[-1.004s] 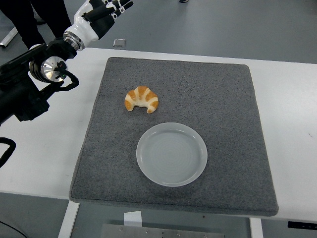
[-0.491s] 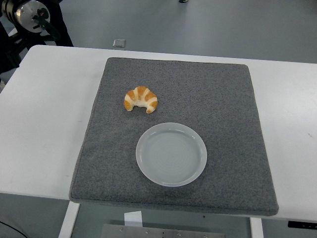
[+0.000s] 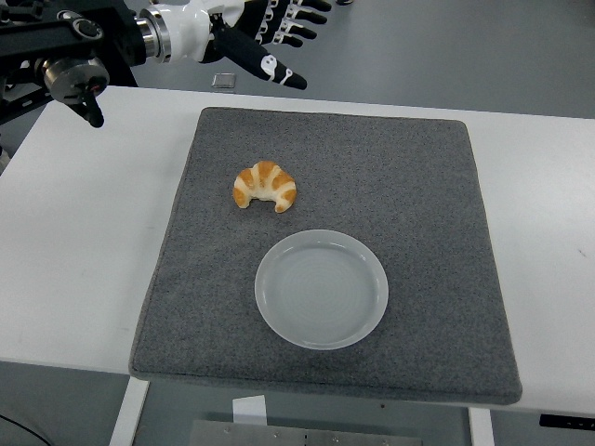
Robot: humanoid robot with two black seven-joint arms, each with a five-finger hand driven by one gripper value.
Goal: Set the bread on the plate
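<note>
The left robot hand [image 3: 270, 37] is hovering high over the tabletop's [image 3: 93, 232] far edge, fingers spread wide and holding nothing, likely poised that way to come down over its target. The bread [image 3: 265, 187] is lying well below and nearer than the robot hand, on the grey mat [image 3: 418, 204], untouched. The plate [image 3: 322, 289] is sitting empty just beyond the bread from the robot hand, close enough for a short carry.

No readable text, labels, brands or numbers anywhere in view.
</note>
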